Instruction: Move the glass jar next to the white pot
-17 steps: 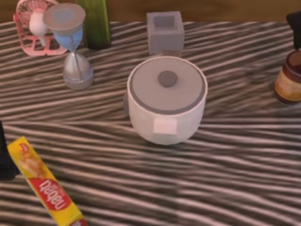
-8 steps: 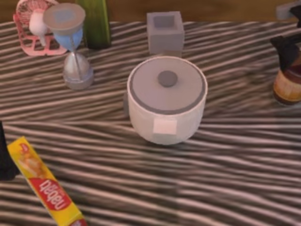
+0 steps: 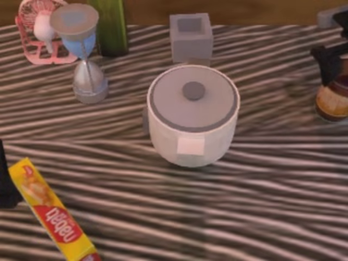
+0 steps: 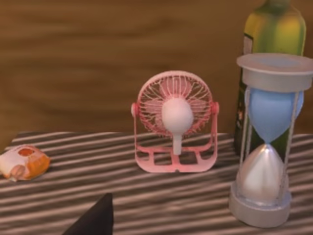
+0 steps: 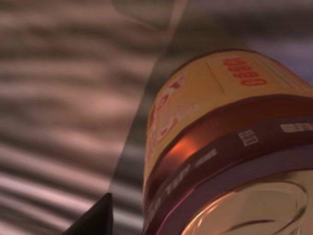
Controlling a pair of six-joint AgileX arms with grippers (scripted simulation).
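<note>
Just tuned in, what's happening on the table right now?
The right gripper is down over the glass jar at the table's right edge; whether its fingers have closed on the jar cannot be told. The jar stands well apart from the white pot in the middle of the table, so the move is not yet done. The left gripper sits parked at the left edge beside a yellow packet.

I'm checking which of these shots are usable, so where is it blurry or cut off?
Right wrist view: the small amber glass jar with dark red lid fills the frame, table behind it smeared. Top view: the jar is clipped at the right edge under the right gripper. Left wrist view: fairly clear.
</note>
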